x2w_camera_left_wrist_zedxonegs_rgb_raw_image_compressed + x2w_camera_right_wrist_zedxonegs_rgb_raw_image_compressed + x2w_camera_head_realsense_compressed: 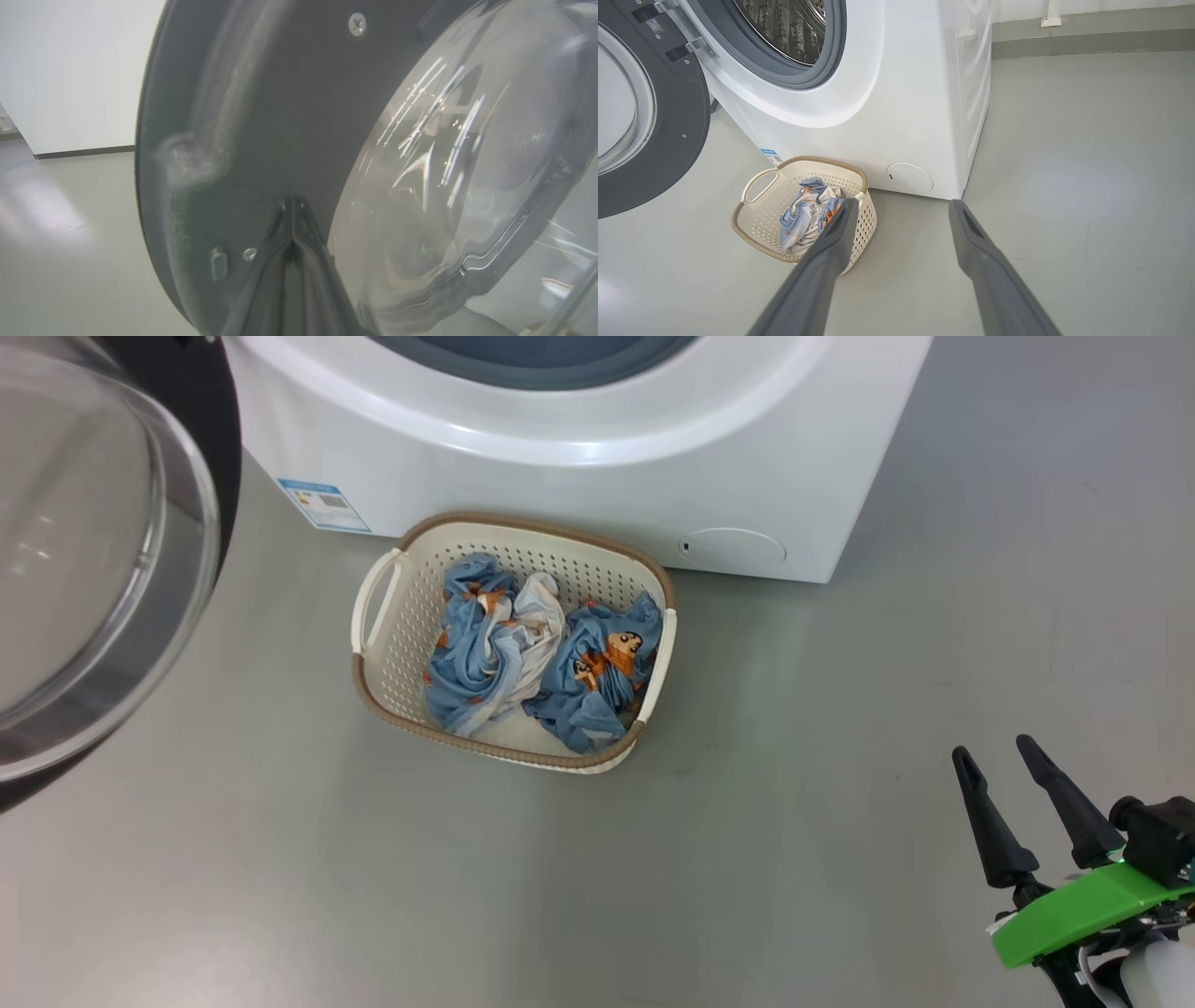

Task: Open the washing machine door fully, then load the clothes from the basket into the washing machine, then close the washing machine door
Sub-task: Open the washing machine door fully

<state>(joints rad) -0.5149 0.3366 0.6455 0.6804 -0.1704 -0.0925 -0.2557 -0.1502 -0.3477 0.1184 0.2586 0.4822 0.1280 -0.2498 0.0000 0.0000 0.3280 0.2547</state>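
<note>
The white washing machine [579, 439] [896, 93] stands at the top of the head view, its steel drum showing in the right wrist view. Its black washing machine door [103, 551] [289, 116] [649, 121] is swung open to the left. My left gripper [292, 203] is shut, tips pressed against the door's inner face beside the glass. The basket [373, 607] [756, 219] sits on the floor against the machine's front, with the blue and white clothes [532, 653] [805, 219] inside. Out at the lower right my right gripper [994, 754] [903, 205] is open and empty.
Grey floor [840, 709] spreads around the basket and to the right of the machine. A white wall with a dark skirting [84, 151] shows behind the door. A small round flap [733, 549] is low on the machine's front.
</note>
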